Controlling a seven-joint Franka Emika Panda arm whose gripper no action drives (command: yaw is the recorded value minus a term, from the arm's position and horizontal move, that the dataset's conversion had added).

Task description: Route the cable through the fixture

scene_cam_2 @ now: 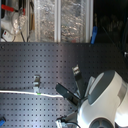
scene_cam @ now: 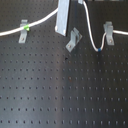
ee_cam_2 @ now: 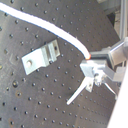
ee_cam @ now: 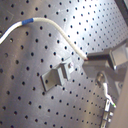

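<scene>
The white cable [scene_cam: 42,21] runs from the first exterior view's left through a small upright clip [scene_cam: 23,30], with its green band [scene_cam: 26,28] at that clip. It rises to my gripper [scene_cam: 62,22], which is shut on it above the board. Beyond the gripper it drops in a loop to the blue band [scene_cam: 100,50] and passes through the right upright clip [scene_cam: 107,34]. The tilted grey fixture [scene_cam: 73,40] stands just right of and below the gripper, with no cable in it. Both wrist views show the fixture [ee_cam: 57,76] [ee_cam_2: 40,55] beneath the held cable [ee_cam: 65,37] [ee_cam_2: 55,30].
The black perforated board [scene_cam: 60,90] carries the clips. In the second exterior view the white arm [scene_cam_2: 105,100] fills the lower right, with the left clip [scene_cam_2: 36,82] and cable [scene_cam_2: 20,92] at the left. Foil-covered boxes [scene_cam_2: 60,20] and clutter stand behind the board.
</scene>
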